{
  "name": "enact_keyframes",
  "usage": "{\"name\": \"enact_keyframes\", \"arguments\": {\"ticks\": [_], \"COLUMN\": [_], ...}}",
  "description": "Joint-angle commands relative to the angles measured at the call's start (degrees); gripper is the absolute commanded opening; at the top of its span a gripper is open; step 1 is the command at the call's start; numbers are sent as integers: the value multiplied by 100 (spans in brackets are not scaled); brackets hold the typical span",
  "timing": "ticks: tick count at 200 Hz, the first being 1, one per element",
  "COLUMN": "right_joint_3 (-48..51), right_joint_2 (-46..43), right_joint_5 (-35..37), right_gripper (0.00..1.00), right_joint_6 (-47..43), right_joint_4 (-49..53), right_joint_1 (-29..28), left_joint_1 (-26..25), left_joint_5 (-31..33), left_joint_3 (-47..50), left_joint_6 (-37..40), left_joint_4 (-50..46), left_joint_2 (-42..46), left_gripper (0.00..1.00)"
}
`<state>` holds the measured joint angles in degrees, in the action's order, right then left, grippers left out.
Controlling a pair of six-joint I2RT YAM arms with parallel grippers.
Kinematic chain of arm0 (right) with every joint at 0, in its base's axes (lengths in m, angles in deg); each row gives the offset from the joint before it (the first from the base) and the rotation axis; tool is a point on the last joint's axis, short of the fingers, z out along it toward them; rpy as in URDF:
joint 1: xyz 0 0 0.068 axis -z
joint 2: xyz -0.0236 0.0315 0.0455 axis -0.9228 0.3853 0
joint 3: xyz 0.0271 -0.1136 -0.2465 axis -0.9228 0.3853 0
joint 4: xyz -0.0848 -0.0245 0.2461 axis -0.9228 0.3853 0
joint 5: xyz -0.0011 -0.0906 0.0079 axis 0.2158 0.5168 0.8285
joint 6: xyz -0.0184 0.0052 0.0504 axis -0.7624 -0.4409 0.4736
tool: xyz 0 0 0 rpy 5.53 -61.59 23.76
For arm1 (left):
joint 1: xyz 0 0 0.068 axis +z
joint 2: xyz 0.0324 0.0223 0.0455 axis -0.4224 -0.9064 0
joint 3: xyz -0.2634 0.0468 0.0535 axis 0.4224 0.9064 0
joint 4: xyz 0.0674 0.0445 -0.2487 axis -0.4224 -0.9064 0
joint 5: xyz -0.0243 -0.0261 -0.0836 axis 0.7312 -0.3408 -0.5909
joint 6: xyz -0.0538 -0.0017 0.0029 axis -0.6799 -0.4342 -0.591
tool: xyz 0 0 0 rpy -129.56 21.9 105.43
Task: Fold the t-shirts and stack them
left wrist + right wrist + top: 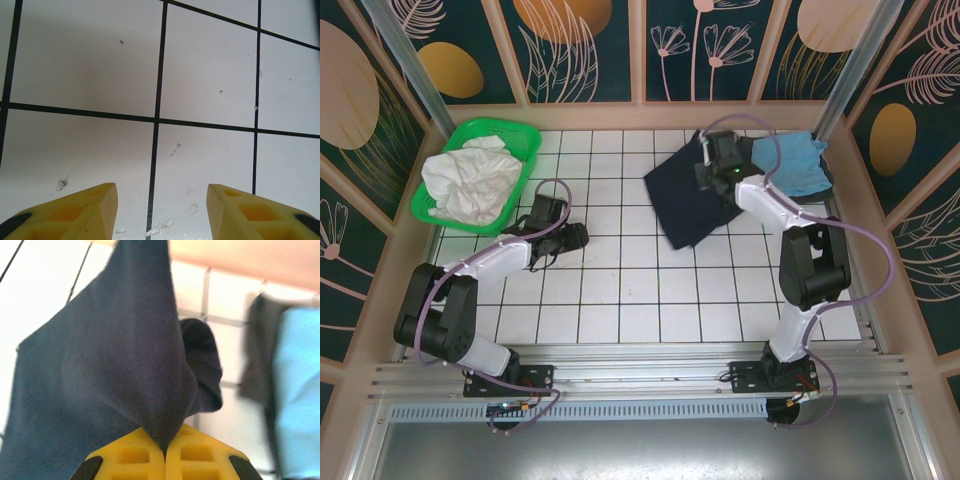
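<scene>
Navy t-shirt (pixel 115 365) bunched, hanging in folds, clamped in right pincer (pixel 165 446); left pincer (pixel 161 200) apart over tiled table (pixel 90 75).

no readable text, labels, brands, numbers or signs anywhere

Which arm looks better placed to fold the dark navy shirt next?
Probably the right. The right gripper is shut on the navy shirt; the left gripper hangs open over bare tiles, apart from any cloth.
</scene>
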<state>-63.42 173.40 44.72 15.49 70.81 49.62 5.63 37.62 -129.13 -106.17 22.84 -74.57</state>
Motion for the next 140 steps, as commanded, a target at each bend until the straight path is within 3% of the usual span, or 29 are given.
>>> {"name": "enact_keyframes", "arguments": {"ticks": [1,54,110,140], "right_joint_3": [-621,-680,-1073,-1173], "right_joint_2": [133,457,1149,1377], "right_joint_5": [418,446,-537,-702], "right_gripper": [0,0,0,0], "right_joint_6": [-714,-951,-754,-823], "right_joint_4": [6,-1259,-1247,-1456], "right_joint_1": [540,1623,2459,2738], "left_joint_1": [6,8,10,8], "left_joint_5": [104,81,147,221], "left_joint_3": [-132,-195,-224,-259], "left_joint_6": [128,173,178,190], "left_joint_4": [-92,-144,-267,-364], "left_joint_2": [-55,-126,-146,-165], "left_gripper": [50,49,49,49]}}
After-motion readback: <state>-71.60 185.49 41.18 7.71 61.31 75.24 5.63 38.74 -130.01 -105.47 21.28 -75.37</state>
